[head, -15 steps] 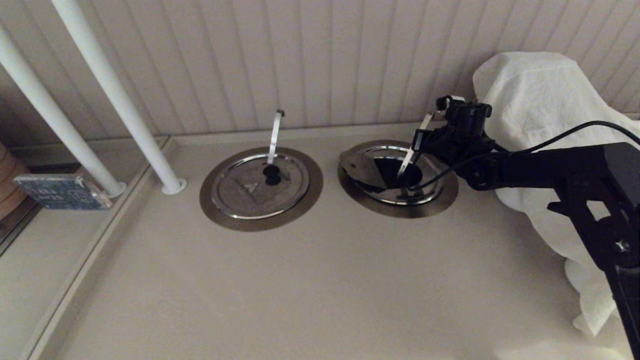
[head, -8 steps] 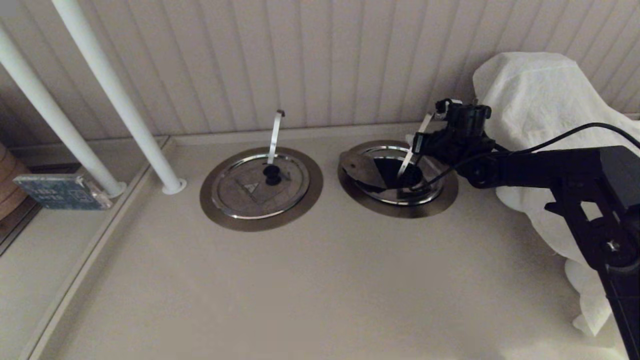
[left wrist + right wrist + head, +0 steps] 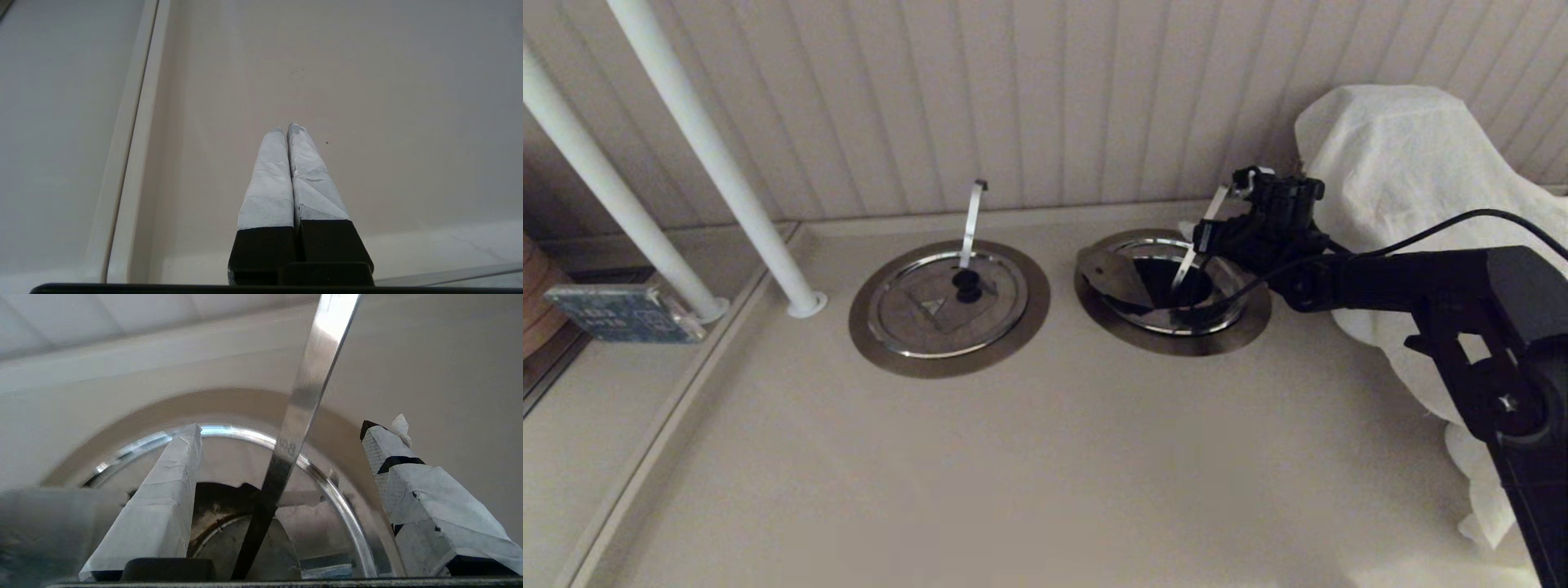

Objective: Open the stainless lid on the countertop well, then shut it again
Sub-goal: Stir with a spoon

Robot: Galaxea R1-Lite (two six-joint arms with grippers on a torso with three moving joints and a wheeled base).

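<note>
While the left gripper (image 3: pixel 286 128) hangs closed over bare counter (image 3: pixel 388 102), the right gripper (image 3: pixel 282 457) hovers at the far-right rim of the well (image 3: pixel 1172 339), fingers (image 3: pixel 171 490) spread apart on either side of the slanted strip (image 3: pixel 1188 265), gripping nothing. The lid (image 3: pixel 1115 273) lies tilted, raised above the well's left side. The twin lid (image 3: pixel 947 306) sits flat to the left.
</note>
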